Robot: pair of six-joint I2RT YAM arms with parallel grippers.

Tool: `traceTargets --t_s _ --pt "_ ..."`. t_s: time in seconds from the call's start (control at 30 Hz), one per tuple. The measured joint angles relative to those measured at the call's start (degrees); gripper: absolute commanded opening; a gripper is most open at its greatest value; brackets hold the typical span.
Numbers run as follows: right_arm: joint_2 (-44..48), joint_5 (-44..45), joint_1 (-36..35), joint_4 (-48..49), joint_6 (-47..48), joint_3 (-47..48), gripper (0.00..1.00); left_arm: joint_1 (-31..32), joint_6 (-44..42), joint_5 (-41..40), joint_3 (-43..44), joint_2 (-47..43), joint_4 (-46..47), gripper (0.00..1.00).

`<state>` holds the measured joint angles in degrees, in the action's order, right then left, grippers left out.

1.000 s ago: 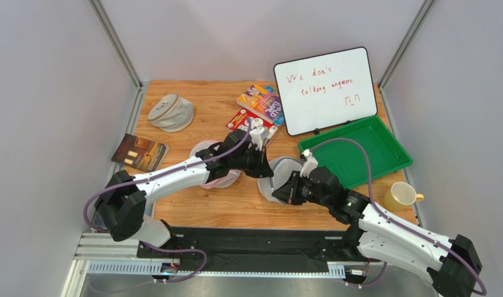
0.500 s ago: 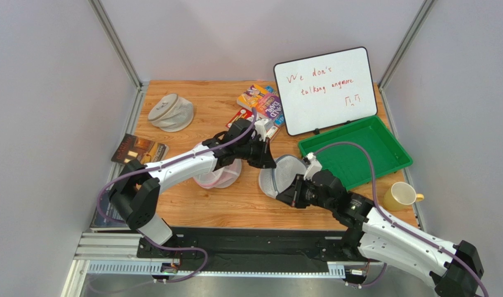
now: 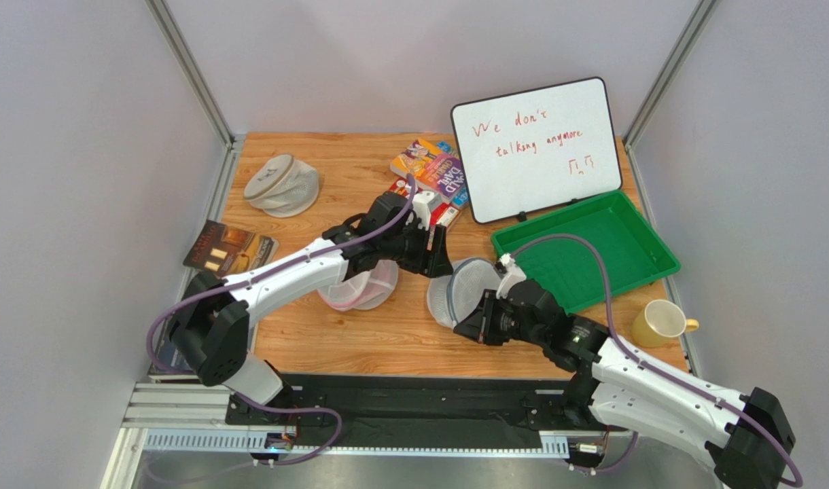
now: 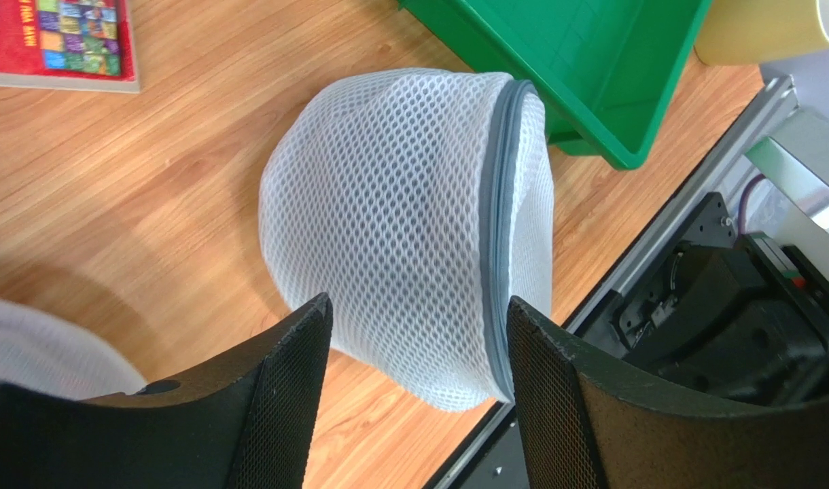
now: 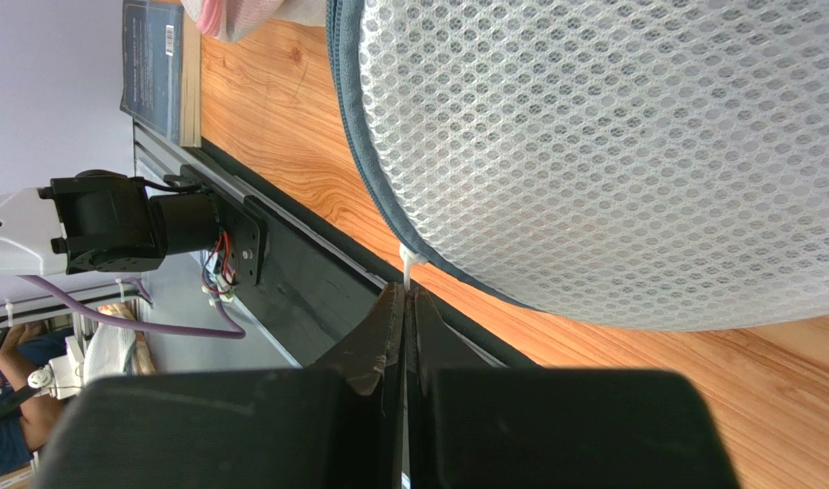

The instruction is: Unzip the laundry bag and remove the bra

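Domed white mesh laundry bag (image 4: 388, 214), left gripper (image 4: 419, 316) released, right gripper (image 5: 406, 293) pinching zip tab (image 5: 409, 263)

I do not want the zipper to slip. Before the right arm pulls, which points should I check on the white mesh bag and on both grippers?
1. Right gripper shut on the small white pull tab of the grey-blue zipper rim: ok, the tab seems pinched.
2. Left gripper bracing the white mesh drum-shaped laundry bag: not ok, jaws open on either side of it.
3. Correct bag chosen: ok, the pink-tinted mesh bag lies apart.
4. Zipper open: not ok, the visible rim looks closed.
5. Dark bra inside: cannot tell, nothing dark shows through the mesh.
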<state>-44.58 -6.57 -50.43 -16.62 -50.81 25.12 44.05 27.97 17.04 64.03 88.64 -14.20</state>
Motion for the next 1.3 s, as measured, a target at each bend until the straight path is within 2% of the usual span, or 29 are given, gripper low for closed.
traceTargets --t_s 0.27,0.5,0.7,0.8,0.9,0.93,1.0,1.17,1.3 --pt "-2.3 -0.7 -0.1 1.8 0.0 0.0 0.00 2.2 2.0 -0.9 -8.2 -9.4 1.4 0.69" --pt "-4.2 -1.1 -0.2 3.3 0.0 0.5 0.00 4.7 6.6 1.8 -14.2 -9.7 6.3 0.68" --pt "-4.3 -1.3 -0.3 4.1 0.0 0.8 0.00 4.8 8.7 2.6 -14.7 -8.5 9.6 0.66" --pt "-4.3 -1.3 -0.4 4.1 0.0 0.8 0.00 5.0 9.4 3.1 -14.7 -7.5 10.7 0.61" --pt "-4.3 -1.3 -0.4 4.0 0.0 0.8 0.00 5.1 10.0 3.6 -14.7 -6.6 11.5 0.47" --pt "-4.3 -1.3 -0.4 4.0 0.0 0.8 0.00 5.1 10.3 3.7 -14.7 -6.3 12.0 0.38" --pt "-4.3 -1.3 -0.4 4.0 0.0 0.8 0.00 5.2 10.8 3.7 -14.7 -5.8 12.6 0.26" --pt "-4.3 -1.3 -0.4 4.0 0.0 0.8 0.00 5.3 11.3 3.9 -14.7 -5.4 13.2 0.02" --pt "-4.3 -1.2 -0.4 4.0 0.0 0.8 0.00 5.4 11.6 3.9 -14.7 -5.0 13.2 0.00"
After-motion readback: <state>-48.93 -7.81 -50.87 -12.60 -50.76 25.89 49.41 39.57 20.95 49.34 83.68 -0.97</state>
